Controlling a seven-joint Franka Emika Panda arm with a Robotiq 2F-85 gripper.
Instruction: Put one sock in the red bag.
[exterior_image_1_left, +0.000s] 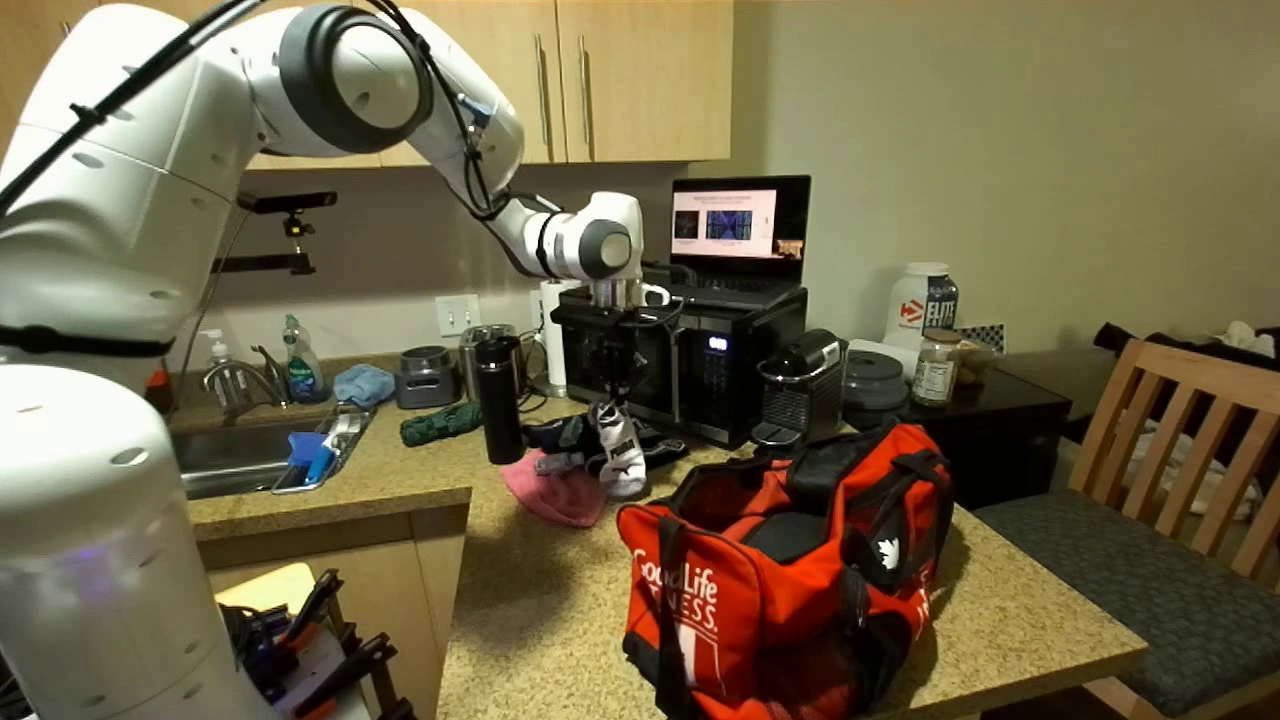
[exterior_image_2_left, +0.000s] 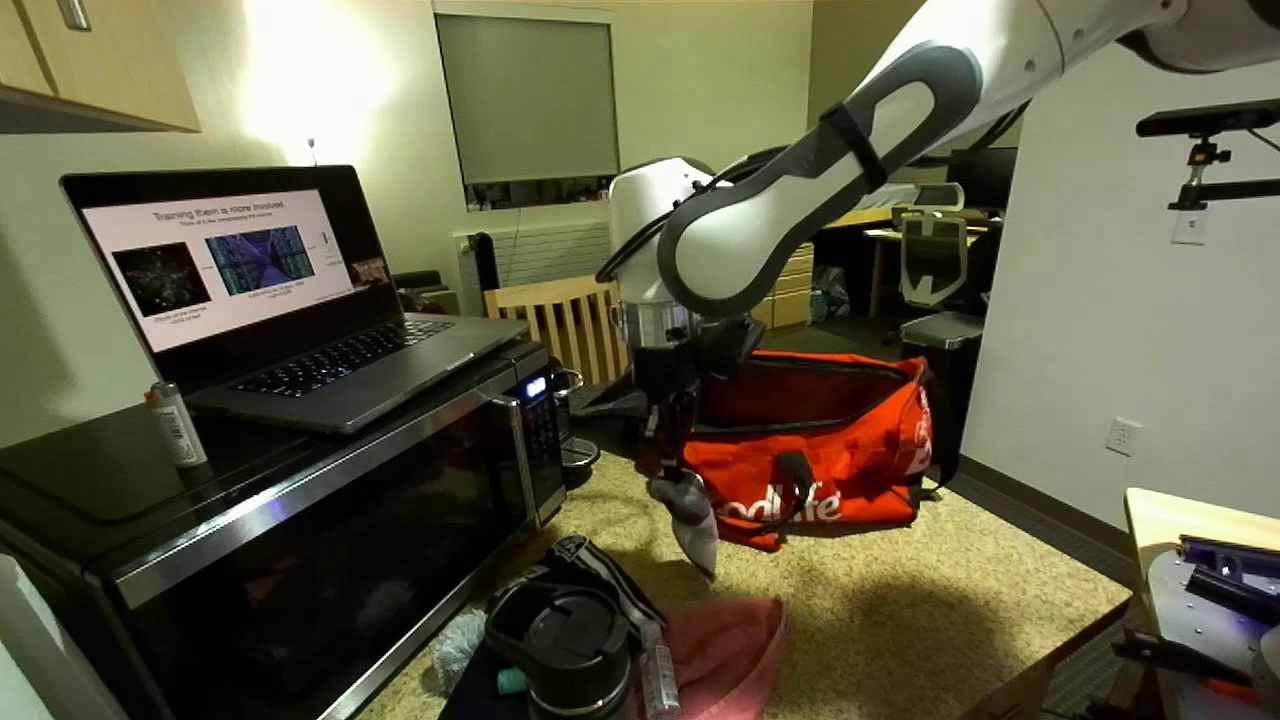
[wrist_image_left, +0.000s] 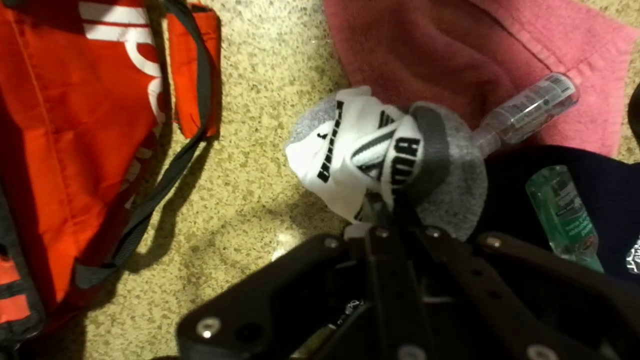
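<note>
On and above the speckled worktop (exterior_image_1_left: 540, 620), everything the task calls for is gathered. Nearest, the bag (exterior_image_1_left: 790, 600) is stood with its mouth gaping upward, presumably so that something can be dropped in without the soft sides being parted. Beyond it, the cloth (exterior_image_1_left: 560, 495), pink and crumpled, is spread near the sock (exterior_image_1_left: 622, 455). The sock is pinched near its upper end by the claw (wrist_image_left: 390, 207), the jaws pressed together on bunched fabric; by that grip the rest is allowed to dangle limply in both exterior views, which should suit a drop from above. It appears to be held clear of the worktop, though the gap beneath its lower end cannot be judged well. Since it is outside the bag, the pick-up can be taken as made and the carry as unfinished; a higher lift will probably be needed for the rim to be cleared. At the back, the microwave (exterior_image_1_left: 705, 375) is topped by the laptop (exterior_image_1_left: 740, 225), likely so that room is saved.
</note>
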